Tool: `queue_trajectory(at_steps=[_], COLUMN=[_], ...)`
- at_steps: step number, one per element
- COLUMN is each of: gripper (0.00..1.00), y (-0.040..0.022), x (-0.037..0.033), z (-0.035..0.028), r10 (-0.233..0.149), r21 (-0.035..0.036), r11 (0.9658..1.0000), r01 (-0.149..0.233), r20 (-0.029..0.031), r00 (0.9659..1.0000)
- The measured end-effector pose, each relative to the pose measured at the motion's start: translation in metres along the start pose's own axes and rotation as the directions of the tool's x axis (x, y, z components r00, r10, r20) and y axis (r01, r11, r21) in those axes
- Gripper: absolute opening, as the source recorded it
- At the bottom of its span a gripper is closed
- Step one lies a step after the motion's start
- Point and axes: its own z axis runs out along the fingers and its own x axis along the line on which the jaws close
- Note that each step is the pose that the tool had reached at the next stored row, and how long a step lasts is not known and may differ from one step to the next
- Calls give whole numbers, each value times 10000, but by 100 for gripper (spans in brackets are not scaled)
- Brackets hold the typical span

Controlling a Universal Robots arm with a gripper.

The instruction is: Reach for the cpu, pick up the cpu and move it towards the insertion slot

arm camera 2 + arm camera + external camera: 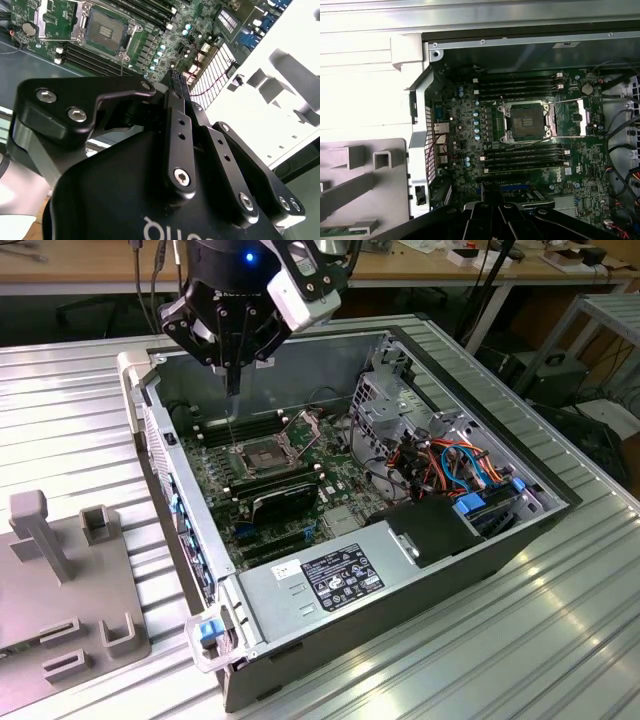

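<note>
While the square, silver-rimmed insertion slot [527, 120] sits with its dark centre exposed and its hinged metal frame [568, 118] flipped open beside it, the black gripper [232, 388] hangs above the green board near that slot, clear of it, fingers pressed together. Can't tell if the thin cpu is pinched between them. Long black memory slots [524, 157] flank the slot on two sides. Grey metal case walls [310, 358] surround it; grey plastic fixture blocks [100, 525] lie well outside.

1. The hand [232, 388] points straight down above the insertion slot [262, 453], apart from it.
2. Its fingers [177, 125] are pressed together.
3. The black wrist [225, 270] stands upright over the hand.
</note>
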Motion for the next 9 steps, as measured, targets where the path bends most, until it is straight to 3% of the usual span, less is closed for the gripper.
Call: queue_trajectory(at_steps=[9], gripper=[11], y=[-3], x=[39], z=[-1], r10=[0], r21=[0], r11=[10000], r01=[0], r20=[0], r00=[10000])
